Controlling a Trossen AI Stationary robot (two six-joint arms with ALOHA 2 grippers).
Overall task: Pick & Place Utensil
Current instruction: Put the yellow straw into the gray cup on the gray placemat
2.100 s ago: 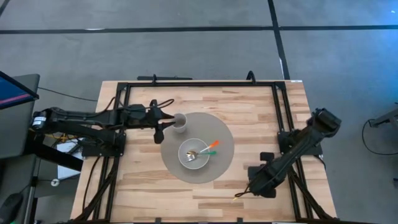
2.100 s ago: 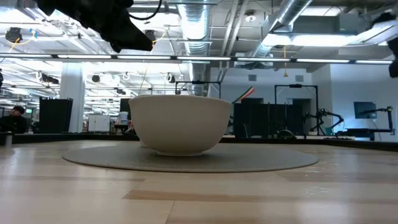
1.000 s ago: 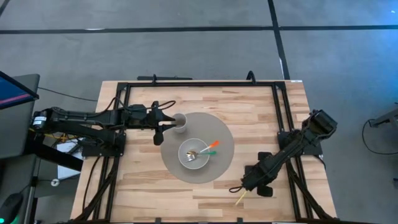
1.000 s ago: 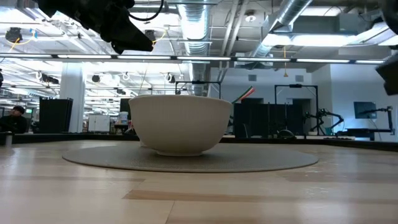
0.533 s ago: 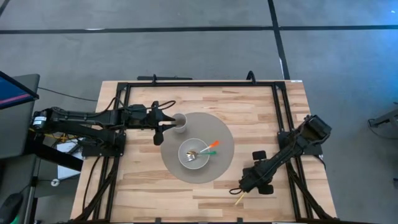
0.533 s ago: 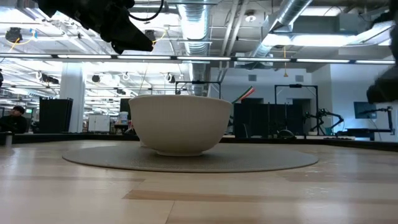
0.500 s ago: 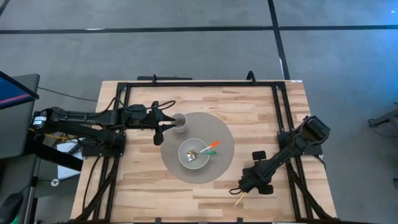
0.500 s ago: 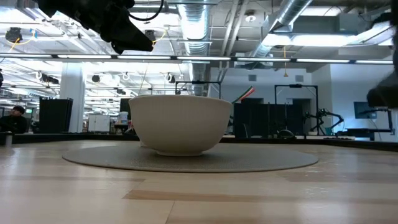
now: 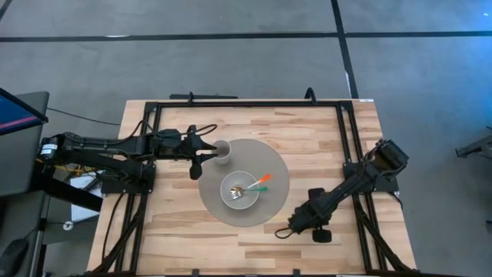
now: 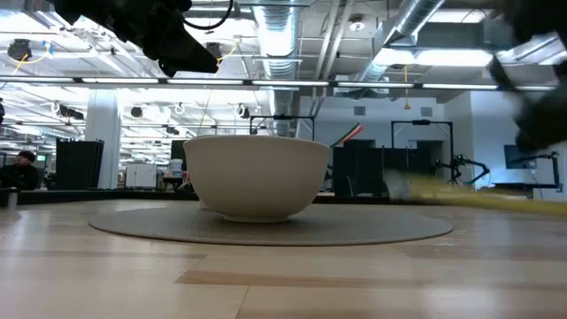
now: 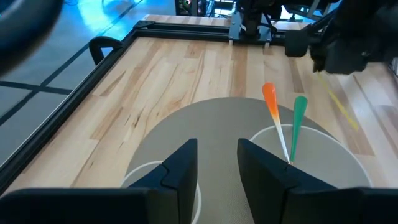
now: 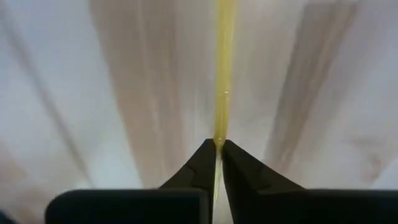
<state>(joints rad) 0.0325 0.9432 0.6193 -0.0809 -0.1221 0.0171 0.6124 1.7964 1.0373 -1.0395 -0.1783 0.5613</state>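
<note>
A white bowl (image 9: 240, 191) sits on a round grey mat (image 9: 273, 165) and holds an orange-handled (image 11: 270, 102) and a green-handled utensil (image 11: 298, 112), one of them a fork. A white cup (image 9: 223, 151) stands on the mat's far left part. My left gripper (image 9: 196, 159) is open and empty, beside the cup on its left. My right gripper (image 9: 320, 216) is off the mat's near right edge, shut on a thin yellow utensil (image 12: 222, 68). That utensil shows as a yellow blur in the low view (image 10: 461, 197). My right gripper pinches one end of the yellow utensil (image 12: 218, 140) between its two fingertips. The utensil runs crosswise to the fingers. It lies about level, low over the wood. I cannot tell whether its free end touches the table.
A black frame (image 9: 246, 102) runs around the wooden tabletop. Bare wood lies on the table's near side (image 9: 231, 246) and along its far side beyond the mat. A person sits far off in the room (image 10: 22, 168).
My right gripper has moved only a little and has closed on the yellow utensil. It now shows at the right of the low view, with the utensil as a yellow streak.
</note>
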